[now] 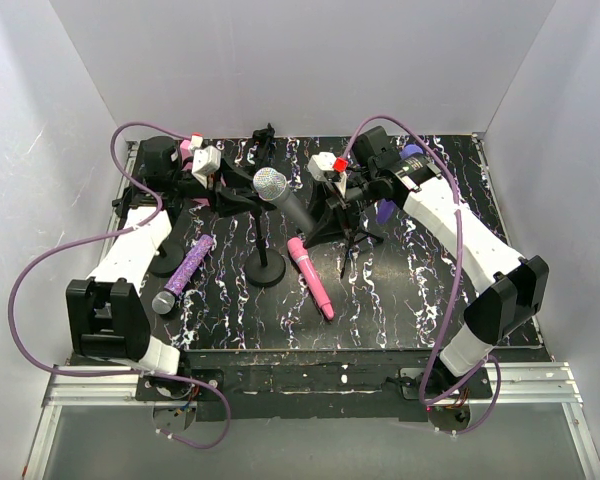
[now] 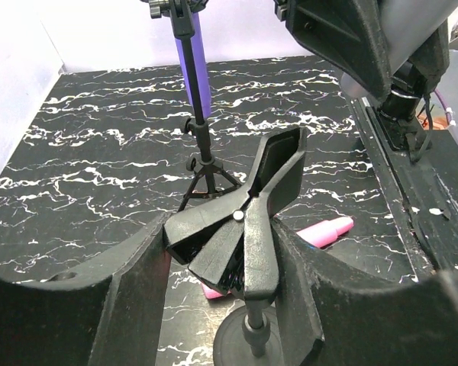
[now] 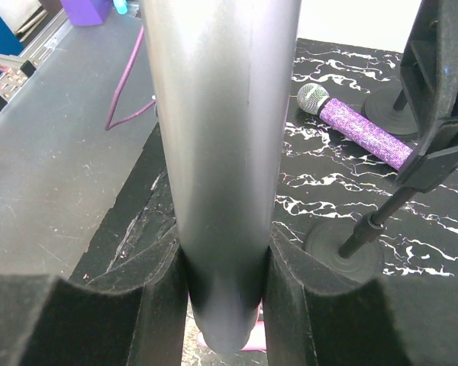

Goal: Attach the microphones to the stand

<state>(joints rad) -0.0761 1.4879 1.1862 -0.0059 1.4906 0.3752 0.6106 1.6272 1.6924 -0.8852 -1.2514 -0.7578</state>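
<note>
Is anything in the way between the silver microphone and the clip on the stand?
Nothing visible is. The right end effector holds the silver-grey microphone with its head just beside the stand clip, which the left end effector grips. The clip's mouth looks empty.

1. You have no readable text, brand, number or sign in any of the three views.
2. The silver-grey microphone [image 3: 221,152] and the black stand clip [image 2: 248,221] show plain surfaces (only glare).
</note>
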